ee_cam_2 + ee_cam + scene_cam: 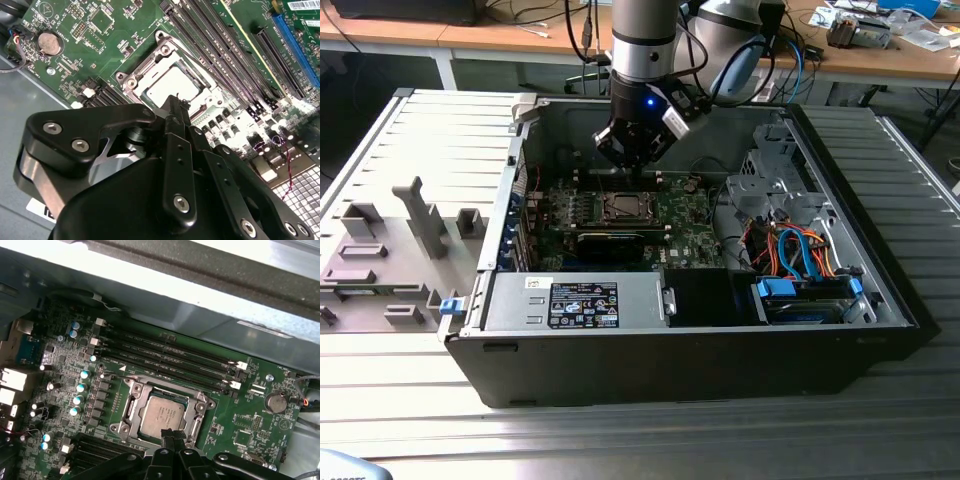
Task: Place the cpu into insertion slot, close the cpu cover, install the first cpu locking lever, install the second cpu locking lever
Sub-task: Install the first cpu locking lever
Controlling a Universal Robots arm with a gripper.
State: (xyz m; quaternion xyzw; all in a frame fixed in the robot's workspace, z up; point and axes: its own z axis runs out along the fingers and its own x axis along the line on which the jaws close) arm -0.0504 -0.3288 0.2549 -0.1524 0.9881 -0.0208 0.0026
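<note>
The cpu (pixel 161 415), a flat silver-grey square, lies in the insertion slot (pixel 131 405) on the green motherboard. In the exterior view the cpu (pixel 620 207) is in the middle of the open computer case. The cpu cover (pixel 199 407), a silver frame, lies flat around the chip, which shows through its window. My gripper (pixel 632 150) hangs just above the socket. In the second wrist view its black fingers (pixel 175 107) are pressed together with nothing between them, their tip over the edge of the cpu (pixel 172 85). In the first wrist view the gripper (pixel 170 434) reaches the socket's near rim.
Long black memory slots (pixel 165 352) run beside the socket, and a coin battery (pixel 275 401) sits farther off. A long black card (pixel 610 243), a labelled power supply (pixel 582 303), a drive cage (pixel 770 180) and orange and blue cables (pixel 800 250) crowd the case.
</note>
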